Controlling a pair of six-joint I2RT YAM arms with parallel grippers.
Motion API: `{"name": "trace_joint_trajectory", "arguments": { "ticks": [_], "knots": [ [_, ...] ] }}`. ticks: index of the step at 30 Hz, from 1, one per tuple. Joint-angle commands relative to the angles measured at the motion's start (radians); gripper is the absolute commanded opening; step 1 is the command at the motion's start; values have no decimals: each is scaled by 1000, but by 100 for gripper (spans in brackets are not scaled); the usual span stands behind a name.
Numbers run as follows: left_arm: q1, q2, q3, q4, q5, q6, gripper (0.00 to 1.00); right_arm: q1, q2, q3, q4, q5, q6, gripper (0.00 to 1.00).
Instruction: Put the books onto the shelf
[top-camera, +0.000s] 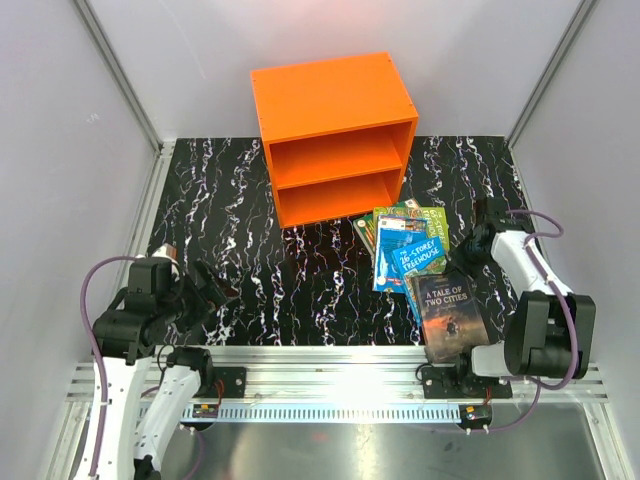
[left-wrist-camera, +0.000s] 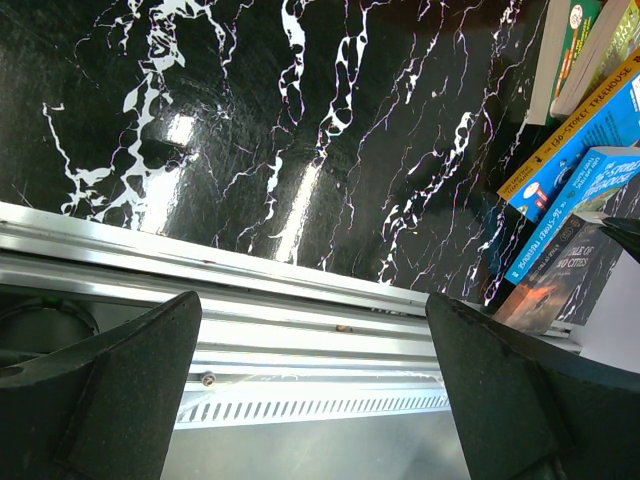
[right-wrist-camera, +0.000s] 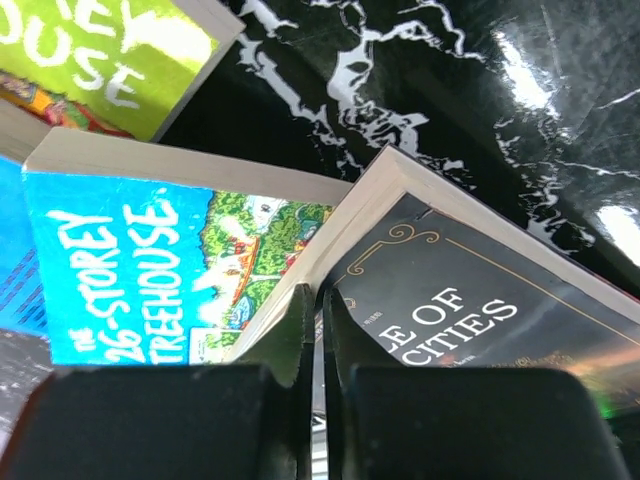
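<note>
The books lie in a loose pile right of centre: a dark "A Tale of Two Cities" (top-camera: 450, 312) nearest the front, a blue "Treehouse" one (top-camera: 412, 255) over green ones (top-camera: 425, 218). The orange shelf (top-camera: 335, 110) stands behind them, its front facing me and both compartments bare. My right gripper (right-wrist-camera: 320, 300) is shut, its tips just over the back edge of the dark book (right-wrist-camera: 480, 300), next to the blue book (right-wrist-camera: 130, 260). Nothing shows between its fingers. My left gripper (left-wrist-camera: 312, 305) hangs open over the table's front left, holding nothing.
A metal rail (top-camera: 330, 360) runs along the near table edge, and the dark book's corner overhangs it. Grey walls close in both sides. Black marble tabletop (top-camera: 250, 250) shows between the left arm and the pile.
</note>
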Motion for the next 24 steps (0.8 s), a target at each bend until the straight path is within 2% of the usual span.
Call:
{"name": "trace_joint_trajectory", "arguments": {
  "ticks": [1,5,9,13,14,18,21,24],
  "knots": [
    [-3,-3,0,63,32,10,99,7,-49,-68,-40,-144,-1,0],
    [-3,7,-10,156,135,7,99,7,-228,-97,-10,-244,73,0],
    [-13,29,-39,248,206,-18,99,49,-327,-99,11,-360,149,0],
    [-41,64,-72,308,193,-32,99,271,-323,-33,35,-330,266,0],
    [-49,72,-78,325,196,-39,99,295,-315,-28,58,-325,292,0],
    [-169,136,-136,458,181,-91,99,366,-266,-24,202,-325,416,0],
    [-410,251,-151,546,63,-124,99,404,-179,41,213,-305,424,0],
    [-557,377,-142,623,2,-165,99,406,-99,190,123,-265,357,0]
  ]
}}
